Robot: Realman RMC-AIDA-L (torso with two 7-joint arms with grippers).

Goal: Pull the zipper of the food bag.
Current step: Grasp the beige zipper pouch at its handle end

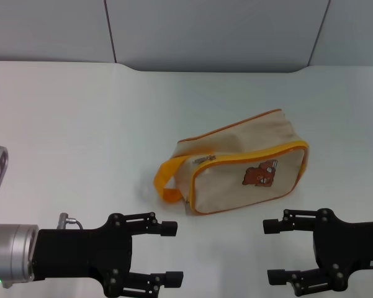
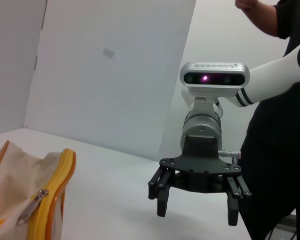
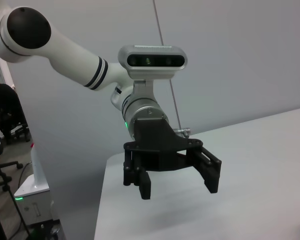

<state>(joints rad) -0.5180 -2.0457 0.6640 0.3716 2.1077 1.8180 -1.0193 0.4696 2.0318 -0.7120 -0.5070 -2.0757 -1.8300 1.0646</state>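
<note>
The food bag [image 1: 236, 155] is a beige canvas pouch with orange piping and a brown bear print. It lies on the white table [image 1: 80, 124], right of centre. Its orange loop handle [image 1: 164, 180] points to the left. The small silver zipper pull [image 1: 205, 160] sits at the handle end of the zip track. My left gripper [image 1: 171, 253] is open, near the front edge, below and left of the bag. My right gripper [image 1: 272, 251] is open, in front of the bag's right half. Neither touches the bag. The left wrist view shows the bag [image 2: 15, 170], the zipper pull [image 2: 32, 204] and the right gripper [image 2: 197, 214].
A grey panel wall [image 1: 205, 31] stands behind the table. The right wrist view shows the left gripper [image 3: 179, 189] over the table's edge. A person in black [image 2: 284, 125] stands behind the right arm.
</note>
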